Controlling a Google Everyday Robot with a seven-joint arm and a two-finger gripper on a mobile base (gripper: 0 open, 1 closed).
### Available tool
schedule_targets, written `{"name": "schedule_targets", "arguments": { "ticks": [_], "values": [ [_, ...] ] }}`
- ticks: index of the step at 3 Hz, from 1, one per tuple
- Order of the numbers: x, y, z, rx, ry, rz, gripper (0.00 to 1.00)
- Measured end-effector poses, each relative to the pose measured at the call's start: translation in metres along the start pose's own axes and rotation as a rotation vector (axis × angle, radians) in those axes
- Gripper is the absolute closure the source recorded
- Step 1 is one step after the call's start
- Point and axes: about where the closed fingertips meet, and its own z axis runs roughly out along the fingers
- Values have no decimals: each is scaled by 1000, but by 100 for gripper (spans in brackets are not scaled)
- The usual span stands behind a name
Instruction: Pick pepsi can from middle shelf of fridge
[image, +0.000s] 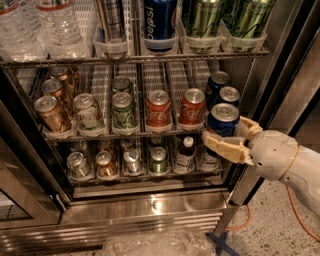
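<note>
1. Clear plastic water bottles (60, 25) stand top left. Beside them are a tall silver can (114, 20), a tall blue can with white "pepsi" lettering (160, 20) and two tall green cans (200, 17).
2. One level down are short gold cans (50, 112), a pale green-and-white can (87, 111), a green can (123, 111) and two red Coca-Cola cans (158, 107).
3. On the lowest rack, small silver-topped cans (105, 164) sit left of a brown bottle with a white cap (186, 152), which is just below-left of the pincer (225, 131).
4. On the speckled floor (270, 225) lie an orange cable (300, 220), a blue tape cross (220, 245) and crumpled clear plastic (160, 244).
</note>
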Motion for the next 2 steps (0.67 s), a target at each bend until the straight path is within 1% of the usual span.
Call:
{"name": "schedule_targets", "arguments": {
  "ticks": [1, 2],
  "values": [
    [-1, 21, 12, -80, 7, -16, 100],
    [-6, 76, 30, -272, 16, -39, 100]
  ]
}}
